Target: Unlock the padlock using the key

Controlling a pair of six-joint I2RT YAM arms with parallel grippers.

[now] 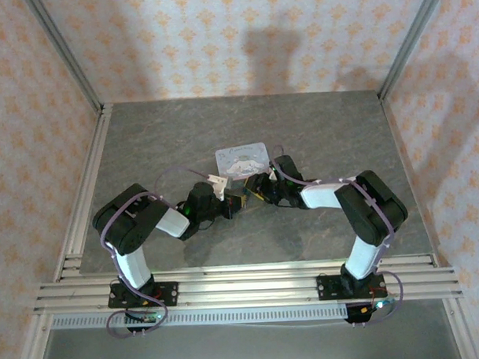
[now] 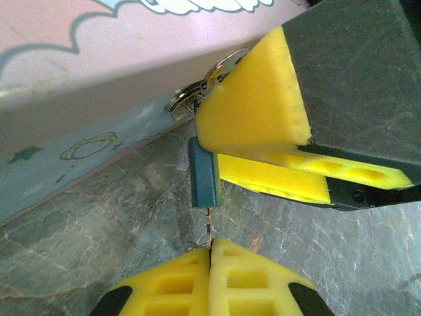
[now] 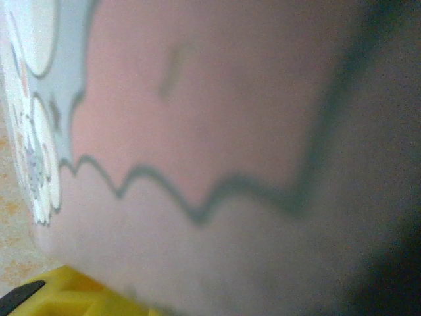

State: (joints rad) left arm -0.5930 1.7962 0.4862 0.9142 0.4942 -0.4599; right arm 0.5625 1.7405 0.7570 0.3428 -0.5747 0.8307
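Teal padlock (image 2: pixel 202 174) sits against tin (image 2: pixel 99 79), mid-worktop (image 2: pixel 99 250). Left gripper (image 2: pixel 210 253) jaws closed on key (image 2: pixel 209 227), tip meeting padlock's underside. Right gripper (image 2: pixel 210 146) yellow pads touch padlock body; clamped or not, cannot tell.

Cartoon tin (image 1: pixel 243 157) on grey table (image 1: pixel 143 135)
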